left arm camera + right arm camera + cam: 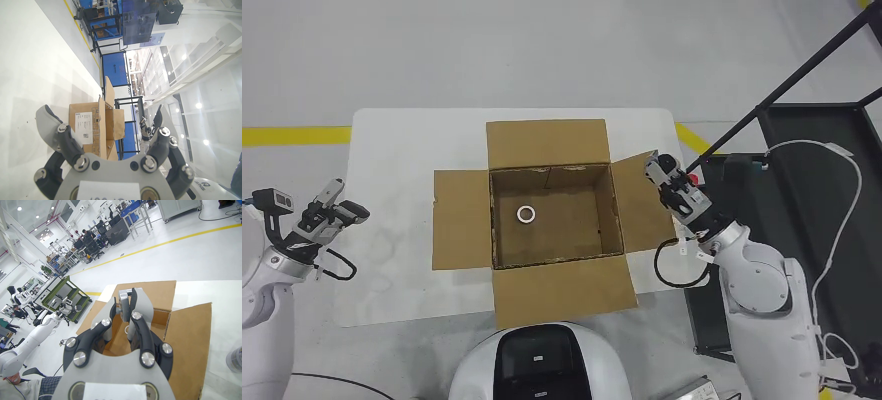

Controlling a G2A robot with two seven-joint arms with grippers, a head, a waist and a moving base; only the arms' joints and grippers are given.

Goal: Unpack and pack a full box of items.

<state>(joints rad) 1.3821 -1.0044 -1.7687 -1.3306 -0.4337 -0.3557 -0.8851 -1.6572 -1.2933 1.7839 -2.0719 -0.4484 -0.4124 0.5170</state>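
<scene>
The white counter carries at its middle a brown cardboard box, opened with all four flaps spread outward. The left pincer is held wide beyond the counter's left edge. The right pincer, over the right flap, is clamped on a grey metal block. A small white ring lies on the box floor.
</scene>
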